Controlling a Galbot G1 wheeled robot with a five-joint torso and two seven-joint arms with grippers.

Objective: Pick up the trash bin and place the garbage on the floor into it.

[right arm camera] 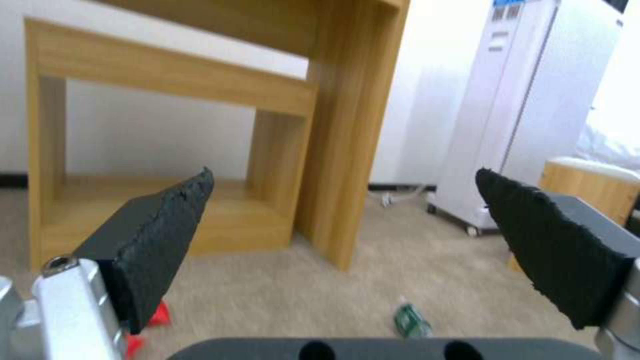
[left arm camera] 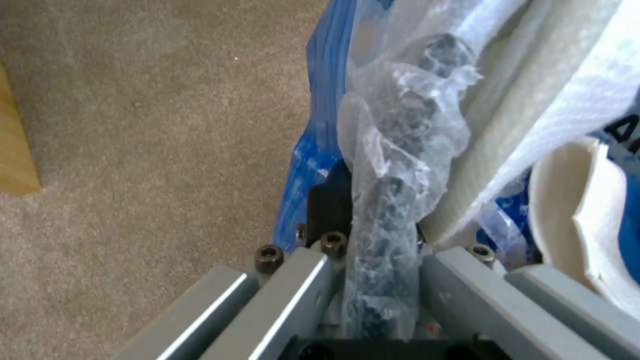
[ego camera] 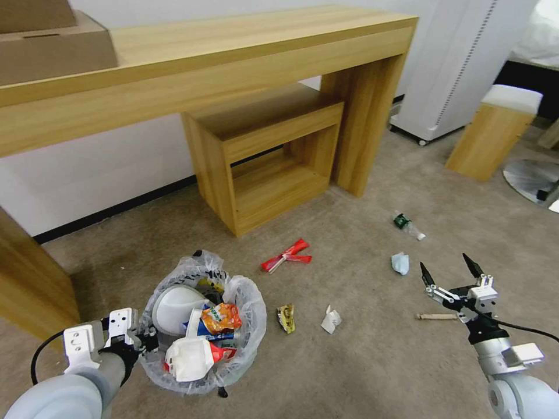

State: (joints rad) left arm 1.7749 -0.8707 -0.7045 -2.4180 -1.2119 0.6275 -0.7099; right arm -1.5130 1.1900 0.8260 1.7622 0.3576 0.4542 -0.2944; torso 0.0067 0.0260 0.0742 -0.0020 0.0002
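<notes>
The trash bin (ego camera: 254,308), lined with a crinkly plastic bag, is at the lower left and holds a white slipper, an orange packet (ego camera: 220,317) and cartons. My left gripper (ego camera: 148,340) is shut on its rim; the left wrist view shows the bag-wrapped dark rim (left arm camera: 390,200) clamped in that gripper (left arm camera: 380,252). My right gripper (ego camera: 451,269) hovers open above the floor (ego camera: 361,372), empty, as the right wrist view (right arm camera: 345,175) confirms. Garbage lies on the carpet: red wrappers (ego camera: 286,256), a green-label bottle (ego camera: 406,224) (right arm camera: 412,322), crumpled paper (ego camera: 400,263), white paper (ego camera: 331,320), a yellow wrapper (ego camera: 286,318) and a wooden stick (ego camera: 437,316).
A long wooden desk (ego camera: 233,64) spans the back, with a small wooden shelf unit (ego camera: 268,157) under it and cardboard boxes (ego camera: 46,41) on top. A white appliance (ego camera: 460,64), a padded wooden stool (ego camera: 495,137) and a round metal base (ego camera: 533,177) stand at the right.
</notes>
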